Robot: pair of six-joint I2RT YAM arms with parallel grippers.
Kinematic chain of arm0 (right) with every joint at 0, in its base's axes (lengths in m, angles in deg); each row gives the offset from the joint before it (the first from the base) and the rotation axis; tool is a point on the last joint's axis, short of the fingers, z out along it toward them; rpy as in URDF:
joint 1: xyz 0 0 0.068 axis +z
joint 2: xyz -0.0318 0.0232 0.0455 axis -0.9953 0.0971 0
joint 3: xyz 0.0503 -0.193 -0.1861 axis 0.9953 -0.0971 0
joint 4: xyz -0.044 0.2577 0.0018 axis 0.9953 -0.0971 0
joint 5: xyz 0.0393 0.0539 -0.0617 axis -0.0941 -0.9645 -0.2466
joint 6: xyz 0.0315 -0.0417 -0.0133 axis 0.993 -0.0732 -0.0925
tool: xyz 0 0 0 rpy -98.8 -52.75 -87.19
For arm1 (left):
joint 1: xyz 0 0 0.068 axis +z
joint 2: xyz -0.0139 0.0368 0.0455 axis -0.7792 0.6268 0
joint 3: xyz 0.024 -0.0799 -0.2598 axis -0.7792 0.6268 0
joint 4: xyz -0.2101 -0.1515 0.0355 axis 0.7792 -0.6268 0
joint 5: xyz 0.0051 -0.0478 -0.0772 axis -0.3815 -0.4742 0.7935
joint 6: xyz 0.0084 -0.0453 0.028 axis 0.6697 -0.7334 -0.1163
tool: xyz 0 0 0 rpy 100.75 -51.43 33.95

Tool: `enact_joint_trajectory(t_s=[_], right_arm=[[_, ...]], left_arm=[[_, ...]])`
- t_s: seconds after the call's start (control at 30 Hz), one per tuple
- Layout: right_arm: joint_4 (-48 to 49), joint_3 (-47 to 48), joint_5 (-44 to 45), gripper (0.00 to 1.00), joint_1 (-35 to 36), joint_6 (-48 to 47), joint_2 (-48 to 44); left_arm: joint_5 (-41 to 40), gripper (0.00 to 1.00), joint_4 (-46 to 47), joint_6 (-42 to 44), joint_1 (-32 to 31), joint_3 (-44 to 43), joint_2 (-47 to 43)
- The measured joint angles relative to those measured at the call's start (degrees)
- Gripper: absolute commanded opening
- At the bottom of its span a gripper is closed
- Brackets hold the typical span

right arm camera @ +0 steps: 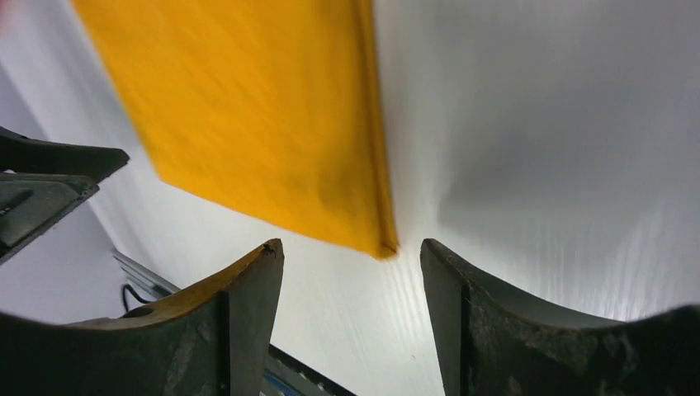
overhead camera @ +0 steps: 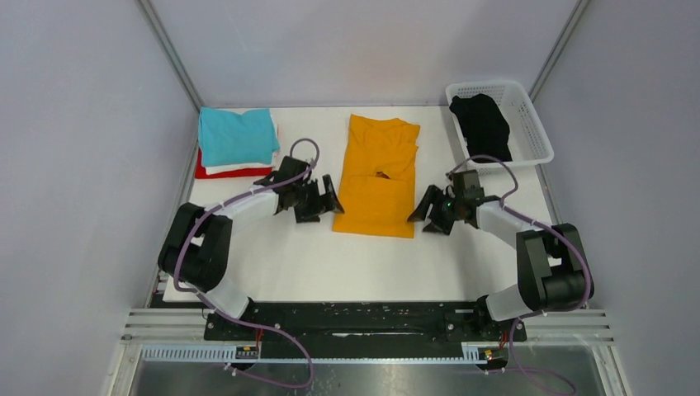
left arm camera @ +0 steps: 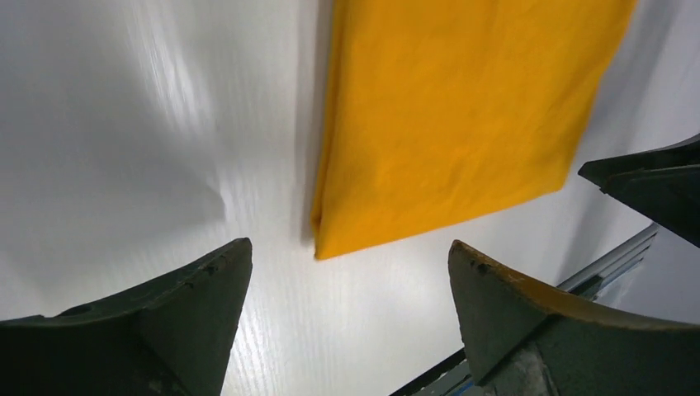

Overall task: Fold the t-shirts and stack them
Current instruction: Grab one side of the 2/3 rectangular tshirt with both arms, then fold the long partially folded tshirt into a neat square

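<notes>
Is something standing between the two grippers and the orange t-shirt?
Nothing visible does. The left gripper and the right gripper are open beside the orange t-shirt, with only bare white table between.

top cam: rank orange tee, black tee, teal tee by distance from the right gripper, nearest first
From the right gripper:
1. orange tee, right beside it on its left, mid-table.
2. black tee, beyond it in the basket, far right corner.
3. teal tee, far left corner, past the orange tee.
</notes>
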Motion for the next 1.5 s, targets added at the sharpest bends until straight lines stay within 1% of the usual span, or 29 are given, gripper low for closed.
enact_joint_trajectory(t_s=[0.1, 0.13, 0.2, 0.27, 0.4, 0.47, 0.53, 0.57, 0.6, 0.63, 0.67, 0.73, 0.77, 0.8, 0.93, 1.0, 1.1, 1.27, 1.37, 1.43, 1.5], right_arm=[[-1.16, -4.74, 1.44, 0.68, 2.16, 0.31, -1.03], [-1.25, -5.44, 1.49, 0.67, 2.84, 0.79, -0.96], [-0.44, -5.49, 2.27, 0.62, 4.07, 1.03, -0.96], [0.15, -5.49, 2.82, 0.57, 5.07, 1.27, -0.7], [1.4, -5.46, 3.63, 0.53, 6.62, 2.05, 0.42], [1.9, -5.33, 3.78, 0.53, 6.84, 2.38, 0.85], [2.36, -5.01, 3.74, 0.48, 6.93, 2.71, 1.51], [2.58, -4.76, 3.76, 0.45, 6.97, 2.86, 1.88], [2.97, -4.59, 3.8, 0.41, 7.04, 2.91, 2.32], [3.23, -4.5, 3.78, 0.35, 7.08, 2.99, 2.64], [3.45, -4.5, 3.96, 0.28, 7.08, 3.06, 2.89], [3.41, -4.5, 4.7, 0.11, 7.21, 3.04, 3.1], [3.43, -4.59, 5.18, 0.04, 7.26, 2.97, 3.21], [3.48, -4.66, 5.46, 0.0, 7.34, 2.95, 3.34], [6.58, -6.71, 5.77, 0.0, 8.15, 3.61, 2.34], [6.91, -9.55, 6.16, 0.0, 9.88, 3.65, -0.81], [2.51, -14.6, 6.23, 0.0, 14.08, 3.72, -8.81], [-11.47, -20.26, 3.69, 0.0, 20.87, 4.63, -30.08], [-19.45, -20.41, 1.25, 0.0, 23.06, 5.27, -43.21], [-24.17, -19.54, 0.79, 0.0, 23.52, 5.4, -49.99], [-27.12, -18.03, 1.6, 0.0, 23.58, 5.44, -53.88]], left_arm=[[-0.22, 0.77, 1.97, -2.23, -1.9, 5.7, -0.42], [-0.02, 0.73, 2.08, -3.08, -2.56, 6.62, -0.02], [-0.26, 0.64, 3.39, -3.8, -3.52, 6.69, 0.37], [-0.2, 0.51, 5.09, -4.59, -4.31, 6.62, 1.51], [-1.18, 0.42, 6.69, -5.55, -5.42, 6.4, 2.99], [-1.95, 0.36, 6.78, -5.79, -5.77, 6.38, 3.13], [-2.56, 0.25, 6.75, -5.95, -6.01, 6.23, 3.52], [-2.69, 0.17, 6.62, -6.1, -6.1, 6.01, 3.76], [-3.04, 0.06, 6.67, -6.08, -6.16, 5.84, 4.15], [-3.28, 0.0, 6.62, -6.05, -6.25, 5.68, 4.5], [-3.56, 0.0, 6.71, -6.14, -6.38, 5.62, 4.87], [-3.5, 0.0, 7.02, -6.51, -6.64, 5.49, 5.18], [-3.67, 0.0, 7.06, -6.47, -6.82, 5.49, 5.18], [-3.67, 0.0, 7.17, -6.49, -6.95, 5.49, 5.18], [-4.42, 0.0, 7.96, -6.43, -7.76, 6.49, 4.11], [-5.73, 0.0, 8.22, -6.29, -8.76, 9.33, 1.11], [-6.8, 0.0, 6.23, -6.47, -11.52, 15.87, -7.21], [-8.39, 0.0, -1.66, -7.85, -18.05, 23.63, -24.02], [-8.31, 0.0, -7.65, -9.09, -21.64, 24.94, -36.02], [-8.24, 0.0, -9.11, -9.44, -22.84, 24.94, -42.64], [-8.61, 0.0, -9.53, -9.57, -23.41, 24.81, -48.04]])
